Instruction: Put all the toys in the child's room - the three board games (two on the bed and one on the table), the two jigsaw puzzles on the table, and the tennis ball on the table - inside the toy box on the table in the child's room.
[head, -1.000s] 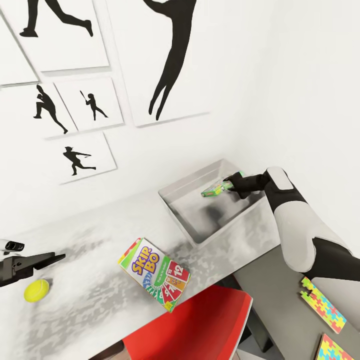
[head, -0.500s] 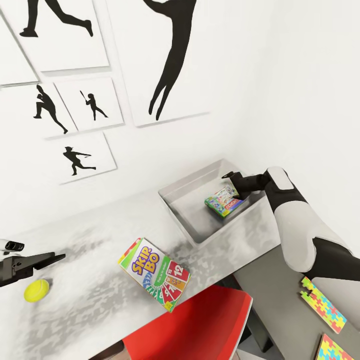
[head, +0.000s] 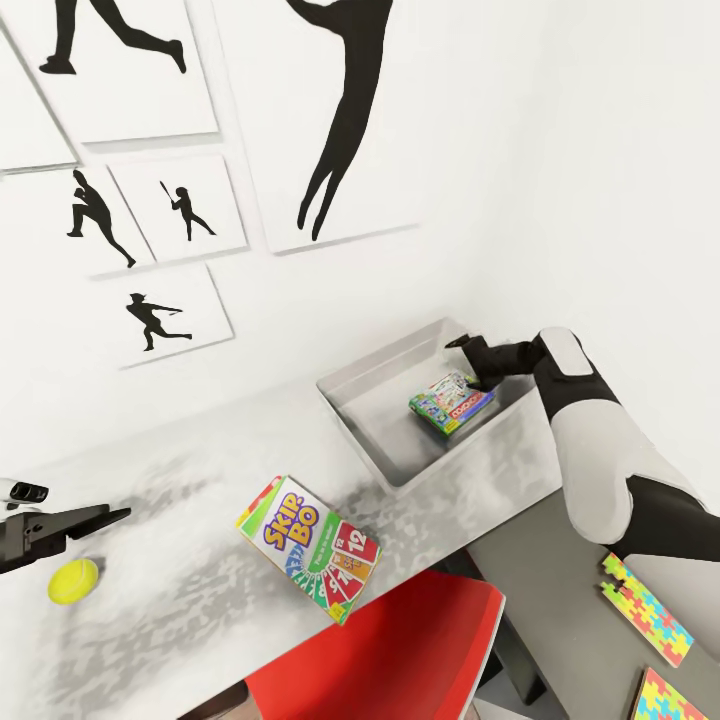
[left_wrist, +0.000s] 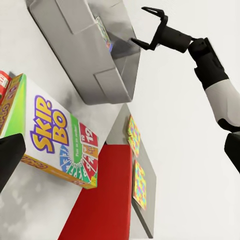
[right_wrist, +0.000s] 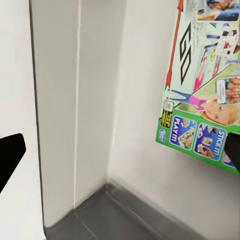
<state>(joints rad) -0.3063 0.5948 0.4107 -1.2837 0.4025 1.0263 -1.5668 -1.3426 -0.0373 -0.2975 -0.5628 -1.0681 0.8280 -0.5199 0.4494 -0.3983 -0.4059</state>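
A robot stands at a pale grey desk in a white-walled room hung with black silhouette prints of ball players. Its right claw hovers just above the far corner of a shallow grey bin, its two fingers spread apart and holding nothing. Inside the bin, flat on the bottom, lies a small green board game box with cartoon pictures on it, clear of the claw. This step looks finished: one game is in the bin. The left claw sits low at the other end of the desk, just beside a yellow-green tennis ball; I cannot tell how far its fingers are apart, though it grips nothing that shows. A yellow, green and red Skip-Bo box lies on the desk between the ball and the bin, above a red chair seat. Two bright jigsaw boards rest on the lower dark wing of the desk near the right arm. The likely next move is to lift the right arm clear of the bin and reach for another toy, perhaps the Skip-Bo box or a jigsaw board.
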